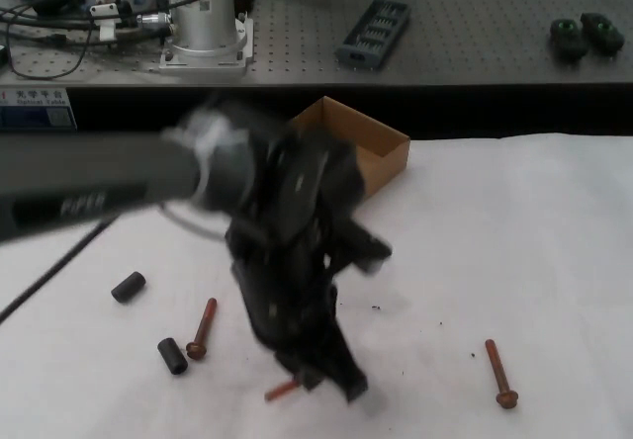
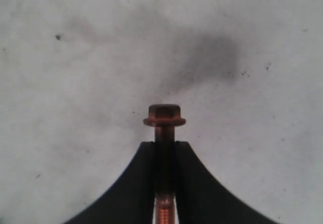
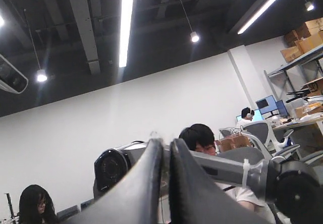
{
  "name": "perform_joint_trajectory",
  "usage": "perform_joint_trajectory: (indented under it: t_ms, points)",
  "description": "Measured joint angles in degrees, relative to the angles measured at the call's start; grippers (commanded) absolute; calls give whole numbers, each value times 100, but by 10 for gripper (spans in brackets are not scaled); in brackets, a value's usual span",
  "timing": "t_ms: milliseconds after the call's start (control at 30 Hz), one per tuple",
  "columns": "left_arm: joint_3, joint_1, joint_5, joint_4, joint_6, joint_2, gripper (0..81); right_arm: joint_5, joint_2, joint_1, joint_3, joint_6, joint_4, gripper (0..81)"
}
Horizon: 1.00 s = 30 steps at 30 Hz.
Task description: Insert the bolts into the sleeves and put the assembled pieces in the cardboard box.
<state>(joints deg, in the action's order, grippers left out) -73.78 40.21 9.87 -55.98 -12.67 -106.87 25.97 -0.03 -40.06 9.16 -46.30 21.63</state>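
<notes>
My left gripper (image 2: 164,146) is shut on the shank of a copper bolt (image 2: 164,119), whose flanged head sticks out past the fingertips over the white cloth. In the high view this arm comes in from the left, and its gripper (image 1: 321,380) hangs low over the front middle of the cloth with the bolt (image 1: 282,392) poking out. Two black sleeves (image 1: 128,287) (image 1: 172,356) and a loose bolt (image 1: 202,328) lie at the front left. Another bolt (image 1: 500,372) lies at the front right. The cardboard box (image 1: 384,142) stands behind the arm. My right gripper (image 3: 165,142) points up at the room, fingers together, holding nothing.
A white cloth (image 1: 514,241) covers the table. Behind it, a perforated metal bench carries a metal post (image 1: 203,14), cables, a dark slotted tray (image 1: 373,32) and two black parts (image 1: 586,36). A black cable (image 1: 49,279) crosses the cloth at the left.
</notes>
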Motion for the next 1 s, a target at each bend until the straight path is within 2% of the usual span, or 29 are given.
perform_joint_trajectory:
  t_ms: [200, 533, 633, 700, 800, 900, 1000]
  points:
    - [782, 126, -318, 806, 28, 48, 6, 56, 0, 0, 0, -11, 2, 56]
    - [825, 129, -577, 885, 28, 75, 1, 161, 0, 0, 0, -8, 2, 56]
    - [825, 129, -577, 885, -62, 75, 85, 161, 0, 0, 0, -8, 2, 56]
    - [825, 129, -577, 885, -95, 75, 190, 161, 0, 0, 0, -8, 2, 56]
    - [836, 129, -588, 885, -100, 75, 302, 161, 0, 0, 0, -8, 2, 56]
    - [854, 129, -638, 885, -100, 75, 291, 161, 0, 0, 0, -8, 2, 56]
    - [854, 129, -670, 885, -100, 75, 224, 161, 0, 0, 0, -8, 2, 56]
